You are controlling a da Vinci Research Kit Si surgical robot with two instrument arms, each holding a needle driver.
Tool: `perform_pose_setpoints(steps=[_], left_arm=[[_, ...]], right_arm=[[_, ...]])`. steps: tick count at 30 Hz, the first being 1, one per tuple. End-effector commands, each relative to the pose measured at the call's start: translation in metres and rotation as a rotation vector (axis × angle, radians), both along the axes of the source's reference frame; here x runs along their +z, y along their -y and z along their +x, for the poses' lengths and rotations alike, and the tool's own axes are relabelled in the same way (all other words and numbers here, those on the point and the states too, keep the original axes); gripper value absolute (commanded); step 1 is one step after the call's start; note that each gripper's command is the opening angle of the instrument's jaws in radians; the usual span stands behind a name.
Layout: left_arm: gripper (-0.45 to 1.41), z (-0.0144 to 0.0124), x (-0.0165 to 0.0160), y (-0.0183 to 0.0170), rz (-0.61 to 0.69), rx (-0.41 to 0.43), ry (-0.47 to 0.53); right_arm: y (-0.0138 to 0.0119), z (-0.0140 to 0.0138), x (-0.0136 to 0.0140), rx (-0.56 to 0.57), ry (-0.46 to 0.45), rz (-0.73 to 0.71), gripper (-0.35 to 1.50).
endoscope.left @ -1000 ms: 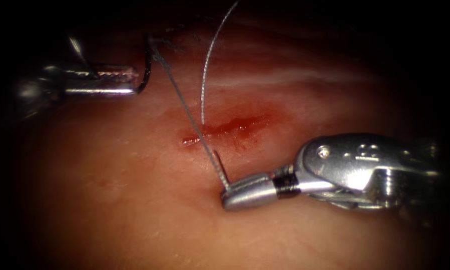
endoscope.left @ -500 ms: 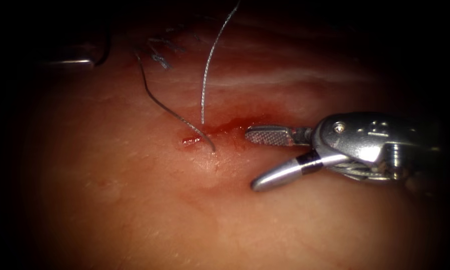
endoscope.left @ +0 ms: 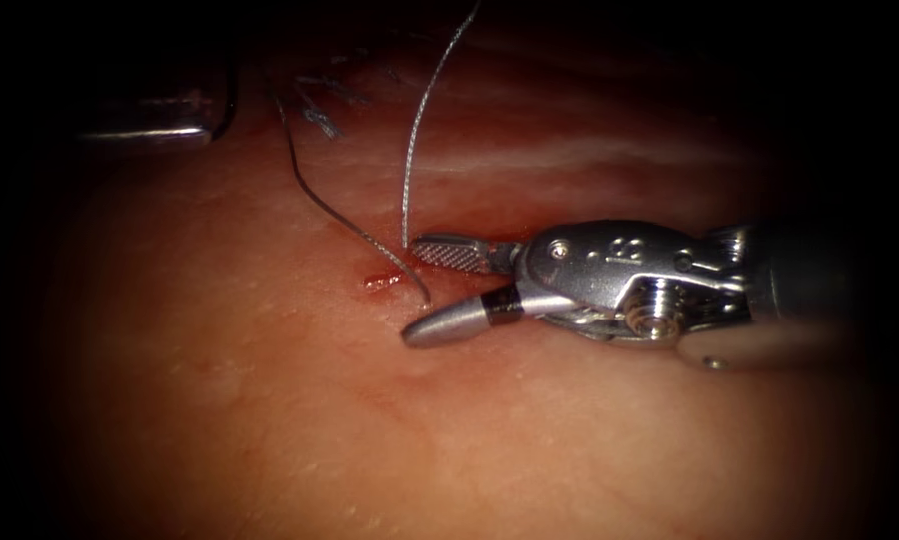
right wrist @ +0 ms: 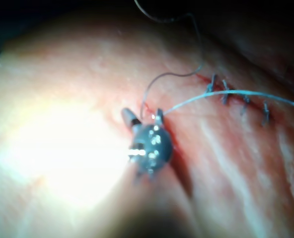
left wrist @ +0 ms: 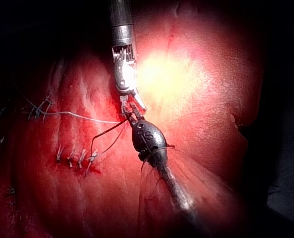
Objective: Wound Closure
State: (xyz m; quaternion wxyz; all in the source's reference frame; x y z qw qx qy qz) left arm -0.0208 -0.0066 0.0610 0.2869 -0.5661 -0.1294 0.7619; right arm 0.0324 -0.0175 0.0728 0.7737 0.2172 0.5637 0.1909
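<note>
In the endoscope view my right tool (endoscope.left: 411, 290) lies over the cut (endoscope.left: 381, 281) with its jaws open and holding nothing. The dark thread (endoscope.left: 329, 212) enters the tissue between them. A paler thread (endoscope.left: 409, 150) rises from the cut toward the top. At the upper left, in shadow, my left tool (endoscope.left: 205, 118) is shut on the curved needle (endoscope.left: 233, 100), gripping near one end; the needle is out of the tissue (endoscope.left: 269, 400). In the right wrist view the right tool (right wrist: 144, 118) stands open beside the thread (right wrist: 226, 92).
Finished stitches (endoscope.left: 319, 115) sit at the upper left of the cut, seen also as a row of stitches (right wrist: 236, 96) and stitches (left wrist: 77, 157). Red fluid (endoscope.left: 469, 232) wets the tissue around the cut.
The right jaws let go of the dark thread, opened, and moved up and left onto the cut. The thread went slack. The left tool drew back left with the needle.
</note>
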Motion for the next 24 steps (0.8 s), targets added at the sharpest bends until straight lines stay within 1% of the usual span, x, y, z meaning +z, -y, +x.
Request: perform_pose_setpoints(steps=[1, 2, 3, 4, 6, 9, 11, 14, 15, 16, 19, 20, 21, 22, 23, 24], left_arm=[[-0.45, -0.0005, 0.0006, 0.0005, 0.002, 0.002, 0.002], [-0.45, -0.0005, 0.0006, 0.0005, 0.002, 0.002, 0.002], [-0.45, -0.0005, 0.0006, 0.0005, 0.002, 0.002, 0.002], [-0.45, -0.0005, 0.0006, 0.0006, 0.002, 0.004, 0.004], [-0.45, -0.0005, 0.0005, 0.0007, 0.002, 0.006, 0.005], [-0.45, -0.0006, 0.0006, 0.0007, 0.002, 0.007, 0.007], [-0.45, -0.0009, 0.0007, 0.0009, 0.001, 0.01, 0.009], [-0.45, -0.0011, 0.0009, 0.0011, 0.0, 0.014, 0.012], [-0.45, -0.0011, 0.0009, 0.0011, 0.0, 0.014, 0.012], [-0.45, -0.0012, 0.0009, 0.0012, -0.001, 0.015, 0.013], [-0.45, -0.0014, 0.0008, 0.0013, -0.001, 0.017, 0.015], [-0.45, -0.0014, 0.0008, 0.0013, -0.001, 0.017, 0.015], [-0.45, -0.0014, 0.0008, 0.0014, -0.006, 0.019, 0.014], [-0.45, -0.0014, 0.0007, 0.0015, -0.006, 0.021, 0.016], [-0.45, -0.0014, 0.0007, 0.0015, -0.006, 0.021, 0.016], [-0.45, -0.0014, 0.0007, 0.0015, -0.006, 0.021, 0.016]], right_arm=[[0.0004, 0.0009, 0.0008, -0.021, 0.007, 0.002, 0.66], [0.0005, 0.0009, 0.0009, -0.034, 0.006, 0.005, 0.49], [0.0006, 0.0009, 0.001, -0.053, 0.002, 0.009, -0.03], [0.001, 0.0008, 0.001, -0.099, -0.017, 0.02, -0.35], [0.0015, 0.0001, 0.0003, -0.147, -0.021, 0.032, -0.35], [0.0022, -0.001, -0.0012, -0.171, 0.001, 0.034, -0.35], [0.003, -0.0025, -0.0047, -0.19, -0.015, 0.047, -0.35], [0.0032, -0.0033, -0.0086, -0.201, -0.027, 0.063, -0.35], [0.0032, -0.0033, -0.0086, -0.201, -0.027, 0.063, -0.35], [0.0035, -0.0034, -0.0108, -0.208, -0.035, 0.066, -0.35], [0.0039, -0.003, -0.0142, -0.221, -0.052, 0.062, -0.35], [0.0039, -0.003, -0.0142, -0.221, -0.052, 0.062, -0.35], [0.0041, -0.0024, -0.0161, -0.222, -0.068, 0.051, -0.35], [0.0042, -0.0015, -0.017, -0.22, -0.079, 0.043, -0.35], [0.0041, -0.001, -0.0171, -0.197, -0.083, 0.028, -0.21], [0.004, -0.0007, -0.0171, -0.175, -0.084, 0.011, 0.22]])
